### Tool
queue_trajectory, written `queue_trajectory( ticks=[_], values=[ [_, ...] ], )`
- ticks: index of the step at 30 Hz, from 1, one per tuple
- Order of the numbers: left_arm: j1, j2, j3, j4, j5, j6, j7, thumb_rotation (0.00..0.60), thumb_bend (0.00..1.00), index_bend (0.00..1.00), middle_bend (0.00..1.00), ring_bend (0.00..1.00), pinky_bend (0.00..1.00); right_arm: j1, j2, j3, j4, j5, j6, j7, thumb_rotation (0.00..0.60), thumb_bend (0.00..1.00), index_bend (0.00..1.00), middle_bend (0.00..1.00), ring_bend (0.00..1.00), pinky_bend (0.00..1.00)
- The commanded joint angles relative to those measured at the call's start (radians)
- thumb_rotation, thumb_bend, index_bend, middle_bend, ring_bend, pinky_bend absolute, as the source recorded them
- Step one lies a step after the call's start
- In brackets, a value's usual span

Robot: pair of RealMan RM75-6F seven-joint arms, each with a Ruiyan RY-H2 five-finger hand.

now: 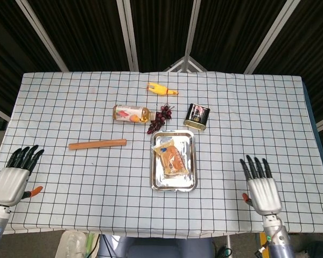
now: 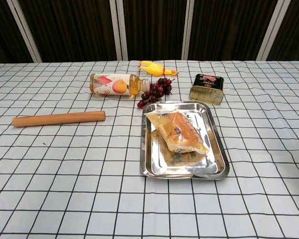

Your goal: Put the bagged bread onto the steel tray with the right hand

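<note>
the desk is covered by a matt checked cloth, white with dark lines, lightly creased. the steel tray is of polished metal, and the bagged bread is mirrored in its floor; the bag is clear, glossy plastic film. a smooth, matt wooden stick is seen, and a clear glossy juice bottle with a printed label. the tin can is of shiny metal. the right hand has a silvery satin shell and black fingers. the grapes look glossy.
</note>
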Motion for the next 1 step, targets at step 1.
queue_trajectory(
  ticks=[1],
  values=[
    [-0.001, -0.007, 0.004, 0.0, 0.007, -0.001, 0.012, 0.6, 0.05, 0.0, 0.0, 0.0, 0.04, -0.094, 0.087, -0.038, 0.044, -0.075, 0.097, 0.126, 0.6, 0.24, 0.0, 0.0, 0.0, 0.02]
  ],
)
